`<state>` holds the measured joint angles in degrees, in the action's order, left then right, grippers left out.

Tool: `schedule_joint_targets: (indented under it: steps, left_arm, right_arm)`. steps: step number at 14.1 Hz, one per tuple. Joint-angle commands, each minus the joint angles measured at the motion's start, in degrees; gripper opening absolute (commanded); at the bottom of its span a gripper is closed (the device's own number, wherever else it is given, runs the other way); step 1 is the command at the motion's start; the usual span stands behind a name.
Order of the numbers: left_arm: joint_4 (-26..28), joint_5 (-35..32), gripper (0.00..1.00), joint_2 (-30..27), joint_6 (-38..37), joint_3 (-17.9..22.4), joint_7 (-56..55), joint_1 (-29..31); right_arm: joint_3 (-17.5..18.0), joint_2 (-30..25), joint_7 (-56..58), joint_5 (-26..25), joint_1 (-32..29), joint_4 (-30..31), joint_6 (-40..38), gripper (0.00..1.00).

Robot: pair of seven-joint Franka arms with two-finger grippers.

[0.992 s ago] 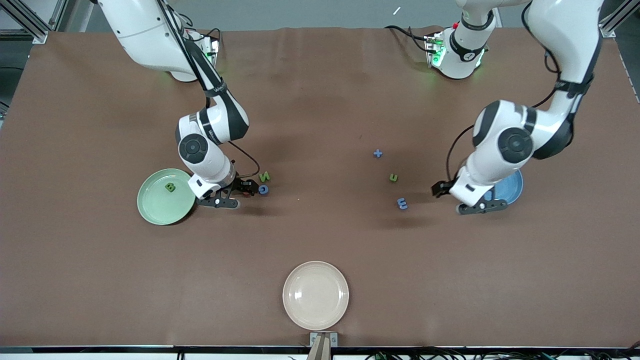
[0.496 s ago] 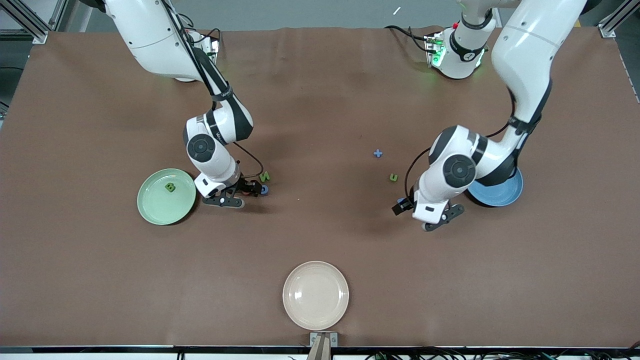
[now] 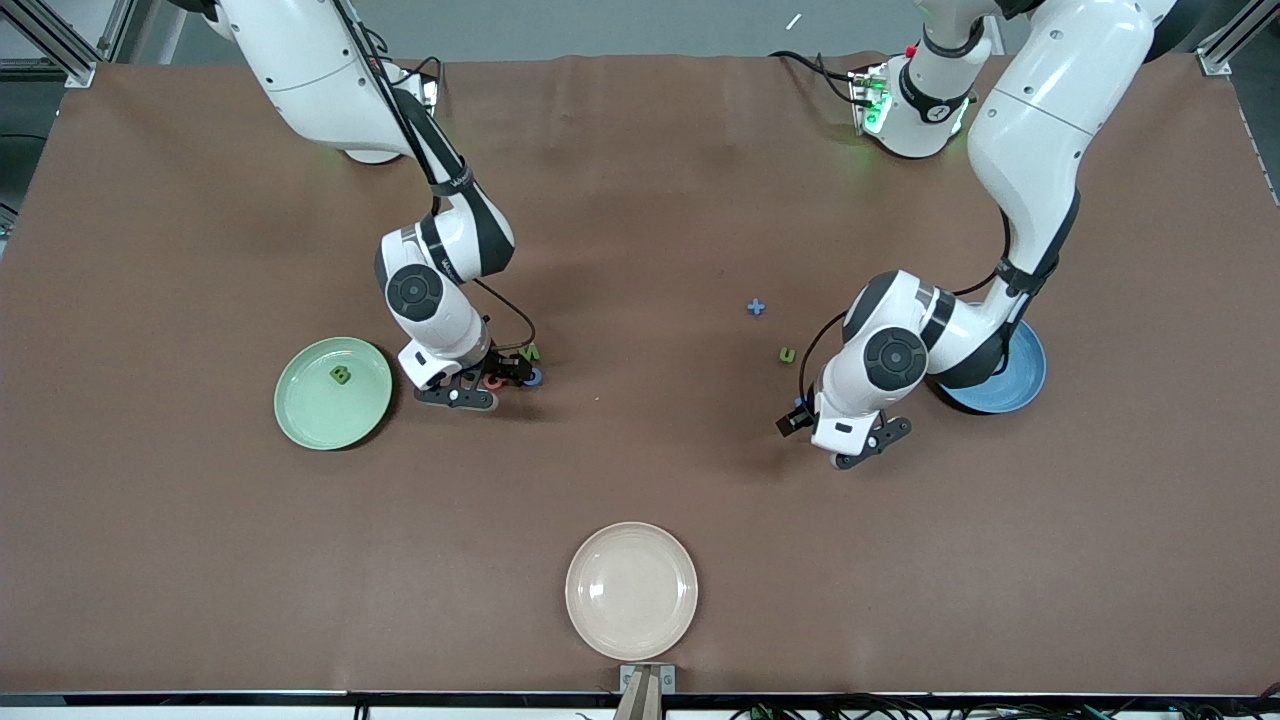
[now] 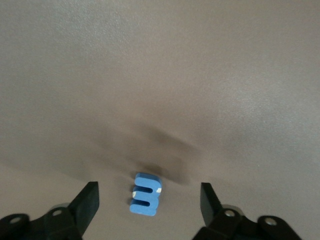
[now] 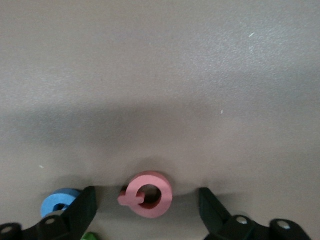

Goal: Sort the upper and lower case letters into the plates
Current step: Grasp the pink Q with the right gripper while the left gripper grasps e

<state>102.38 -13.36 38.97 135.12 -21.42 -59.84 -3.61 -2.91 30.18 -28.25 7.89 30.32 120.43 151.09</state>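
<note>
Fingers of left gripper [image 4: 147, 200] spread around blue letter [image 4: 146, 194], centre-right in front view. Right gripper [image 5: 145, 202] spread around pink letter [image 5: 148, 194], centre-left, beside green plate [image 3: 300, 420].

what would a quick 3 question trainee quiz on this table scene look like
1. True or false: the green letter lies in the mint plate.
2. What lies between the right gripper fingers? A) pink-red letter B) cross-shaped piece C) cream plate
3. Fill in: the left gripper straddles a ____ letter on the table.

Key: 1 true; 2 A; 3 blue. Both grippers are open, the pieces not yet gripped.
</note>
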Motion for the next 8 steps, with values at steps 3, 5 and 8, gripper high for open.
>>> schedule_joint_targets:
  steps: [3, 5, 8]
  left_arm:
    - [1.7, -3.4, 0.77, 0.3, 0.9, 0.1, -2.0, -0.9]
    - [2.6, -3.7, 0.73, 0.2, 0.9, 0.1, -2.0, -0.8]
    - [3.4, -3.7, 0.62, 0.1, 0.9, 0.0, -2.0, -0.7]
  right_arm:
    - [-0.3, -0.6, -0.9, -0.3, 0.9, 0.9, -1.0, 0.86]
    - [-0.3, -0.6, -0.9, -0.5, 0.9, 0.5, -0.9, 0.86]
    - [-0.3, -0.6, -0.8, -0.6, 0.7, -0.2, -1.0, 0.80]
